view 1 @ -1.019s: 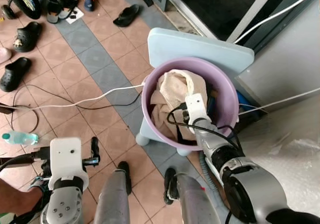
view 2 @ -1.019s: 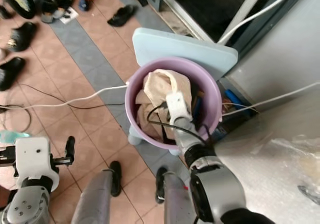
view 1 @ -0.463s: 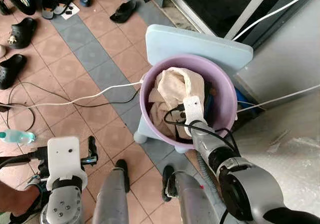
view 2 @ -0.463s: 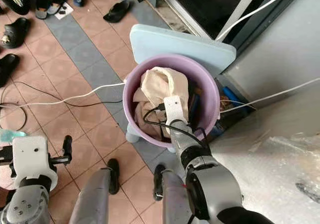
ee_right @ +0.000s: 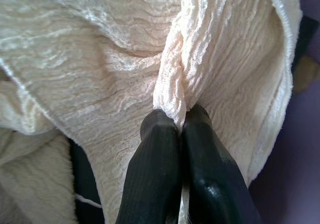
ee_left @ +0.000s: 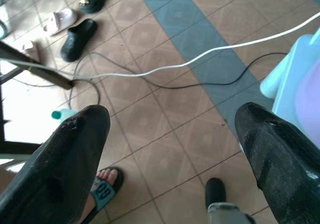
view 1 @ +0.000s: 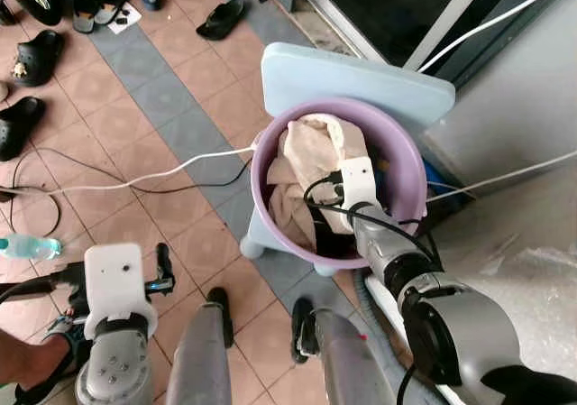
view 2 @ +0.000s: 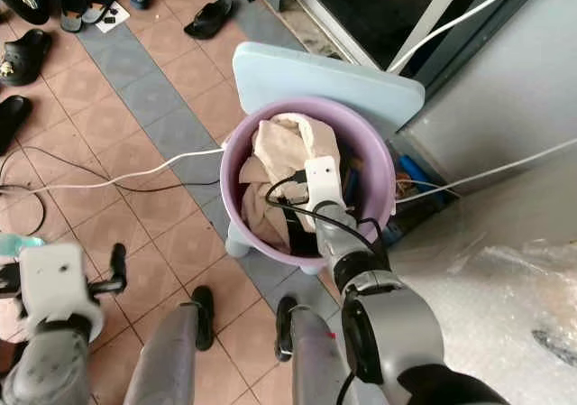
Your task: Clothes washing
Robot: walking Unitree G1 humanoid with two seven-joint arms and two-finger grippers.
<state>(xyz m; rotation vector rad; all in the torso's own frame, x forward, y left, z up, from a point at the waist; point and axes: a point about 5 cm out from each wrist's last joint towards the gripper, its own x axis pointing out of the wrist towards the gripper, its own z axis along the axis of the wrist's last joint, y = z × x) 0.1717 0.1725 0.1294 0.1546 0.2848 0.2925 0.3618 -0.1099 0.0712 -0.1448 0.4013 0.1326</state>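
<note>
A purple basin (view 1: 406, 157) stands on a pale blue stool (view 1: 352, 76) and holds a cream towel (view 1: 311, 148) over dark clothes. My right arm reaches down into the basin. In the right wrist view my right gripper (ee_right: 181, 120) is shut on a pinched fold of the cream towel (ee_right: 100, 59). My left gripper (ee_left: 170, 129) hangs open over the tiled floor at my lower left, with nothing between its fingers (ee_left: 65, 159).
A white cable (view 1: 135, 184) and a black cable cross the floor left of the stool. Sandals (view 1: 22, 121) and shoes lie at the far left, a bottle (view 1: 27, 247) nearer. A grey wall and dark doorway stand behind the stool. A person's sandalled foot (ee_left: 102, 189) is near.
My right wrist has shifted slightly rightwards inside the basin, and the cream towel has bunched up with it. The left arm has stayed put.
</note>
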